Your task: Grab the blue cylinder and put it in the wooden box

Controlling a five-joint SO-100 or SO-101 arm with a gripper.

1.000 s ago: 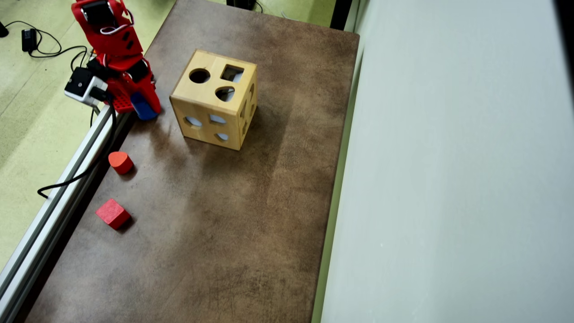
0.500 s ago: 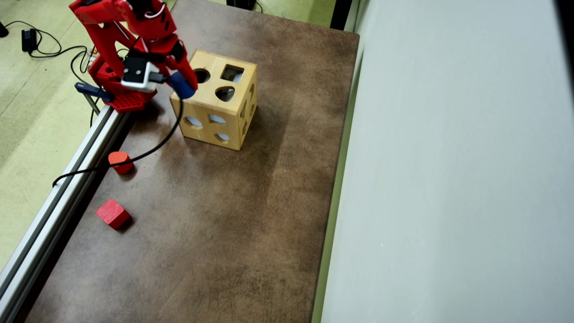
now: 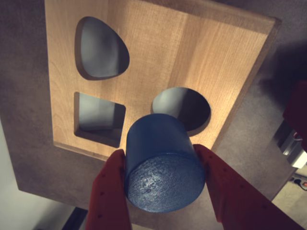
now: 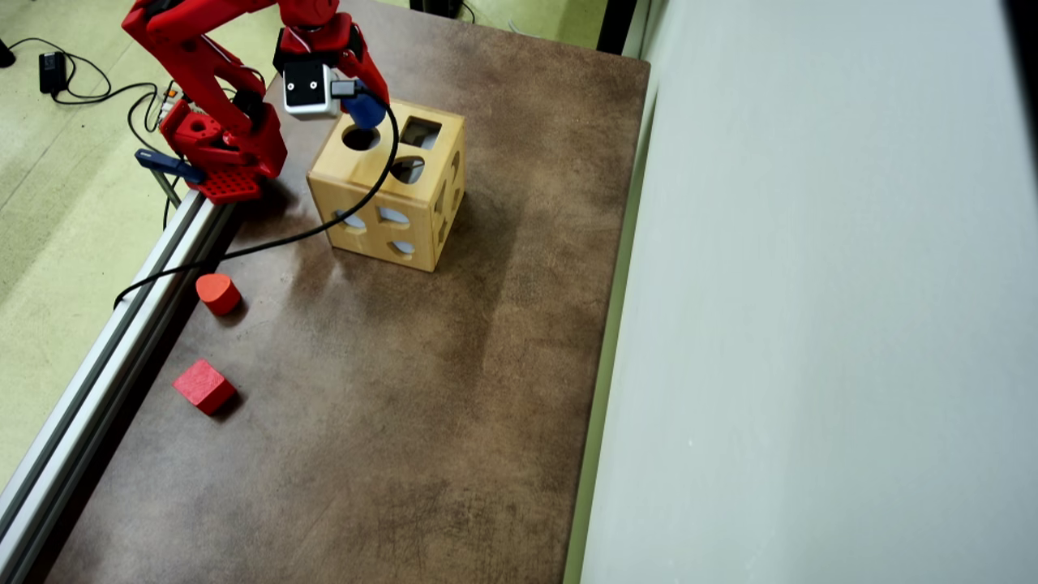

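Matte blue cylinder over round hole

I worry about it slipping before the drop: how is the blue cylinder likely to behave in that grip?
The blue cylinder looks solid and stiff, so it probably won't deform between the red fingers. They press on its curved side, so it might pivot or slide. If it misses the round hole of the wooden box, it would likely roll.
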